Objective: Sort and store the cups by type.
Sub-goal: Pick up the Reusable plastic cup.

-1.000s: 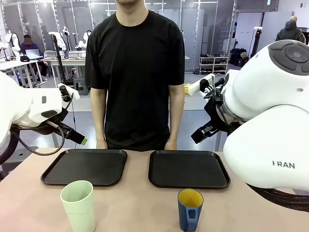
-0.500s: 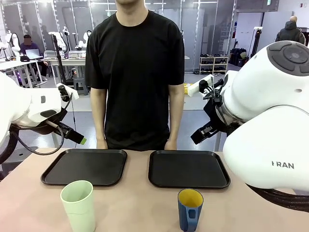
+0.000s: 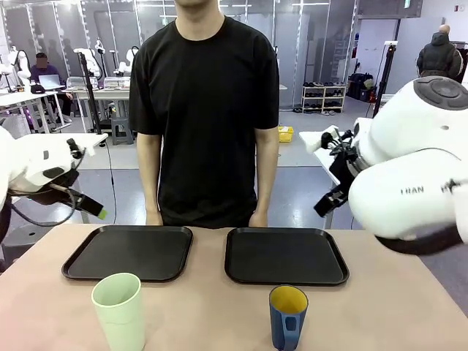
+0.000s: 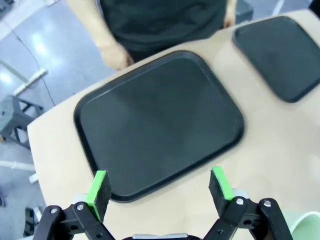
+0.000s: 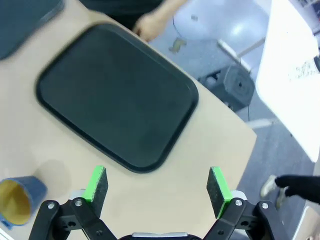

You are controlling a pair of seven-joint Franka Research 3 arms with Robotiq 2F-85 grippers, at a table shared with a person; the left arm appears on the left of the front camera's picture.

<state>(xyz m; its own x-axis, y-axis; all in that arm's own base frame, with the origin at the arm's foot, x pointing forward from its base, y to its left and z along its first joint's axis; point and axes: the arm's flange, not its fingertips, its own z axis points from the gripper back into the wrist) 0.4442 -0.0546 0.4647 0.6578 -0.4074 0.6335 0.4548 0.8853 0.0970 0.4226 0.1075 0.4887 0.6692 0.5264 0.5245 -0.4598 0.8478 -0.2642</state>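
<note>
A tall pale-green tumbler (image 3: 118,311) stands upright near the front left of the table; its rim (image 4: 306,227) peeks into the left wrist view. A dark-blue mug (image 3: 288,316) with a yellow inside stands at the front, right of centre, also seen in the right wrist view (image 5: 17,200). My left gripper (image 4: 160,187) hangs open over the near edge of the left black tray (image 4: 160,120), high at the table's left (image 3: 99,213). My right gripper (image 5: 156,185) is open above the table beside the right black tray (image 5: 115,95), and high at the right (image 3: 327,204) in the front view. Neither holds anything.
Two black trays (image 3: 129,251) (image 3: 284,254) lie side by side across the table's far half, with nothing on them. A person in a black shirt stands at the far edge, hands (image 3: 153,217) (image 3: 257,218) resting at the table rim behind the trays.
Both arms have drawn outward: the left gripper shifted left and slightly down, the right arm swung away to the right. The cups have not moved.
</note>
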